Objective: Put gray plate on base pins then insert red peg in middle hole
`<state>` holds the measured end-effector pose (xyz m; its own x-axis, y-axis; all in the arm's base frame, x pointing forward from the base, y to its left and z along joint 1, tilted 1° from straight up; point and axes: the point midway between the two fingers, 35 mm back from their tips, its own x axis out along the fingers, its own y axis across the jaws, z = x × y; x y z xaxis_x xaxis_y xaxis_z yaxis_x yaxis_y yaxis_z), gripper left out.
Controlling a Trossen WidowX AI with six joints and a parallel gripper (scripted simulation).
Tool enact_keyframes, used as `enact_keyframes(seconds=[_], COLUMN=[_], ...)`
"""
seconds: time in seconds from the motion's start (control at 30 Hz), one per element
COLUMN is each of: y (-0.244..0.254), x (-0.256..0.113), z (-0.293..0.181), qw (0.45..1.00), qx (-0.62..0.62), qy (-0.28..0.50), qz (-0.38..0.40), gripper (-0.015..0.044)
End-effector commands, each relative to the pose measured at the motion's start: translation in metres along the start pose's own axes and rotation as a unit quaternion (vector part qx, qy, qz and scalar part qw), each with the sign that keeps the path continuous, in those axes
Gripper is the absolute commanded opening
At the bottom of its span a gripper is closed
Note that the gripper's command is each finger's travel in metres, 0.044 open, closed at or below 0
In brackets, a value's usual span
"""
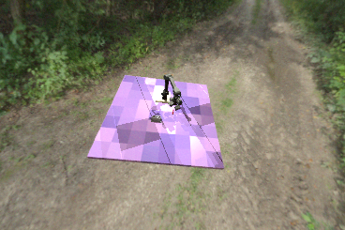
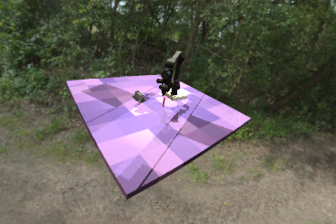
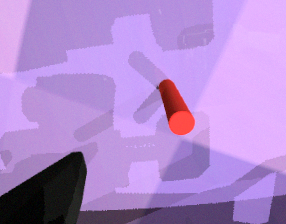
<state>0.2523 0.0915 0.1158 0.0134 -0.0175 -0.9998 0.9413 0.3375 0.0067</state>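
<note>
The red peg [image 1: 172,112] [image 2: 163,102] [image 3: 175,105] stands upright on the mat, its round top facing the wrist camera. My gripper [image 1: 174,107] [image 2: 163,92] [image 3: 189,150] is open and empty, above the peg. In the wrist view one dark finger shows at the lower left and only a sliver of the other at the right edge. The gray plate and base [image 1: 156,118] [image 2: 139,96] show as one small gray block, away from the gripper. They are too small to tell whether the plate lies flat on the pins, and its holes cannot be made out.
The arm stands on a pale base board [image 2: 181,95] behind the peg. The purple patterned mat [image 1: 197,145] [image 2: 132,141] carries everything, with shadows of the arm across it. Its edges are well away from the peg and the gray block.
</note>
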Motion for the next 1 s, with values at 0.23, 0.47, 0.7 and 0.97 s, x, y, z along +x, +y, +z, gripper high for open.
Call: enact_keyframes(seconds=[0.23,0.47,0.7,0.97], y=[-0.001,0.0,0.0,0.0], x=[0.019,0.031,0.042,0.055], z=[-0.001,-0.001,-0.001,-0.001], qw=[1.0,1.0,1.0,1.0], qx=[0.0,0.0,0.0,0.0], qy=[0.001,0.001,0.001,0.001], qz=[0.003,0.003,0.003,0.003], gripper=[0.044,0.044,0.044,0.044])
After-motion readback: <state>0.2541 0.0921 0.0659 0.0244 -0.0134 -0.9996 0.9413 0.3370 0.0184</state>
